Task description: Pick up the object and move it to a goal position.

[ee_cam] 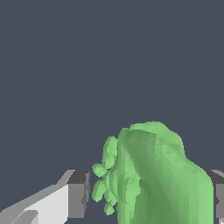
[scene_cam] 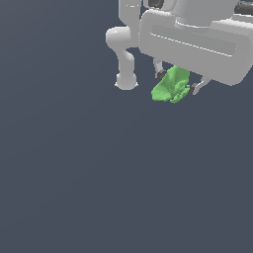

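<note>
- Between the fingers (scene_cam: 179, 84), the object (scene_cam: 171, 86) sits in the gap; in the exterior view one finger (scene_cam: 159, 68) shows at the side of it toward that view's left and the other (scene_cam: 200, 86) at the side toward that view's right.
- The wrist view shows the same green object (ee_cam: 162, 179) filling most of the space between a dark grey pad (ee_cam: 78, 194) on one side and a second pad (ee_cam: 218, 192) at the picture's edge on the other.
- A narrow gap shows between the bumpy side of the object and the pad beside it, so I cannot tell whether the fingers are truly clamped on it or only closed most of the way around it.
- The smooth, rounded side of the object reaches right up to the other pad.
- Its bumpy side carries small leaf-like lumps; the rest is a rounded mass.
- Above the fingers in the exterior view is the broad white hand of the arm (scene_cam: 197, 39), with a jointed white link (scene_cam: 123, 49) just toward that view's left.
- Around everything lies a plain dark blue-grey tabletop (scene_cam: 74, 173); the pictures do not show whether the object touches it or hangs clear of it.
</note>
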Robot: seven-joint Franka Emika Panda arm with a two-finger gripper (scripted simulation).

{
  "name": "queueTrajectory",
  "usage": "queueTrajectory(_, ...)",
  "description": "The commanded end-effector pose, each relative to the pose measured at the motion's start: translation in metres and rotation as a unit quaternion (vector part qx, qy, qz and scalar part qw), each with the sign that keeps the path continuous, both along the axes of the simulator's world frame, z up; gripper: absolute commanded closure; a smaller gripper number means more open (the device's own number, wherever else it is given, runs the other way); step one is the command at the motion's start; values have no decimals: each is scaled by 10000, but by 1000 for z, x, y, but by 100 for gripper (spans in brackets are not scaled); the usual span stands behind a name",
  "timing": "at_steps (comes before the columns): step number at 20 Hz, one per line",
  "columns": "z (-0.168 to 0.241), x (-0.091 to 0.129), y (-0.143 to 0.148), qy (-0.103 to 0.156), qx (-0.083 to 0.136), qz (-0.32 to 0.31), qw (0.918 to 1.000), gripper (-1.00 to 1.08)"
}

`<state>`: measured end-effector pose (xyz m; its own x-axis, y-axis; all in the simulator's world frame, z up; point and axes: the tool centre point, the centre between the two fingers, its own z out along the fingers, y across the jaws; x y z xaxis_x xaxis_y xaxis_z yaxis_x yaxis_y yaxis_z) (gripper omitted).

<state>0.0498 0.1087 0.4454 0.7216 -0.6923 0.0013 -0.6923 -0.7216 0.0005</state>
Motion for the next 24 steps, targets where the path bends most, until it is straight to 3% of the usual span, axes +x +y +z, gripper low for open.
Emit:
queueTrajectory(1,12,2,6,3,3,2,10000,108)
queueTrajectory(24,64,12,31,3,5,5,10000,108)
